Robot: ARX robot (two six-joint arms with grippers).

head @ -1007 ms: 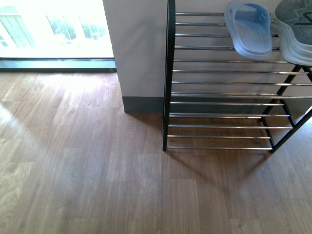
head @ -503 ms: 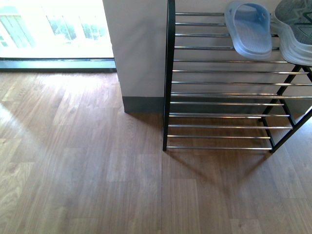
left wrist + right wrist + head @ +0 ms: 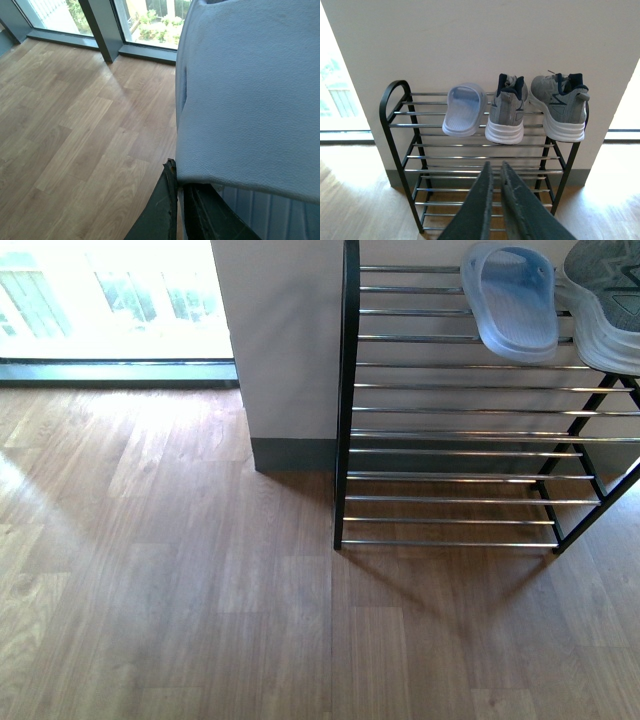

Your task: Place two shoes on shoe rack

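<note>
The shoe rack (image 3: 480, 155), black-framed with chrome bars, stands against a pale wall (image 3: 485, 40). Seen from my right wrist, its top tier carries three items in a row: one pale blue slide sandal (image 3: 464, 109) nearest the arched side rail, then two grey sneakers (image 3: 507, 110) (image 3: 561, 106), heels facing out and white soles down. The sandal sits just beside the first sneaker; the second sneaker rests at the rack's far end. The three lower tiers hold nothing that shows.

In the front view the same rack (image 3: 450, 440) fills the upper right, with the sandal (image 3: 513, 300) and the edge of one sneaker (image 3: 605, 300) on the top bars. Wood-look flooring (image 3: 180, 580) spreads out before the rack, and a bright window (image 3: 110, 295) lies beyond the wall's corner.

My right gripper (image 3: 496, 200) points at the rack's lower tiers, its two dark fingers (image 3: 479, 210) drawn nearly together with only a sliver between them and nothing in their grasp.

My left gripper (image 3: 179, 200) is clamped on a second pale blue sandal (image 3: 250, 95), whose textured sole fills most of that wrist's view; the fingers (image 3: 162, 210) pinch its edge above the floor (image 3: 75, 130), near tall glazing (image 3: 150, 20). This sandal is well apart from the rack, which does not appear in that view.

Count: two sandals, two sneakers, one rack.
</note>
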